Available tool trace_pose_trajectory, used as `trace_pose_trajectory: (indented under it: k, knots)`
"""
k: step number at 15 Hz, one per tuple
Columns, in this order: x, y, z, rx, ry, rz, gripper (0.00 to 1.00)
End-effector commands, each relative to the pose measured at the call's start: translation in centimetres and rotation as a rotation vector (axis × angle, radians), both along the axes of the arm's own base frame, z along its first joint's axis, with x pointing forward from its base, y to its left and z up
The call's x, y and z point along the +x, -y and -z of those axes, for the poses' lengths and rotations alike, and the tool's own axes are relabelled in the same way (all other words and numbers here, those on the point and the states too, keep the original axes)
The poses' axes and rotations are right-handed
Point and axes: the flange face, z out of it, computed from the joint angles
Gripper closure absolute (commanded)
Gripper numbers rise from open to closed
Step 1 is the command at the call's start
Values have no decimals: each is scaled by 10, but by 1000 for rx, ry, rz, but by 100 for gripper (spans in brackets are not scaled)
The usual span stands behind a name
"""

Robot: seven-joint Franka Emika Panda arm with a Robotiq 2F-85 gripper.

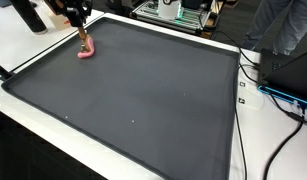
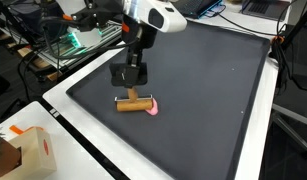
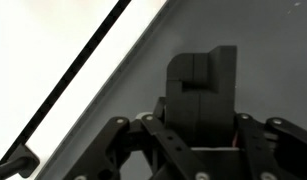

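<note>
Wooden-handled roller is held upright over black mat point(image 2: 223, 90), near mat corner, pink dough stuck to the roller. Gripper point(image 2: 130, 78) holds roller by its handle. Fingers point(image 3: 201, 90) look closed on the handle. Risk: descent presses roller too hard into dough or mat. An off-centre grip would tip the roller.

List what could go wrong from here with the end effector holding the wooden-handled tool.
The end effector holds the wooden-handled tool with its fingers closed on the handle; lowering could press the roller too hard into the dough or mat. The tool is near the edge of the black mat, so a nudge might push it off the mat.
</note>
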Motion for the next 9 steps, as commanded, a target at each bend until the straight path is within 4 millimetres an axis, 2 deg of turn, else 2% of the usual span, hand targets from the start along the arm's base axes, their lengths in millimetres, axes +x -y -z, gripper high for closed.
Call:
trace_pose_trajectory:
  k: [1,9]
  knots:
    - [-30,18,20,-32,-102,53,76]
    - [-48,31,19,-48,-155,73,76]
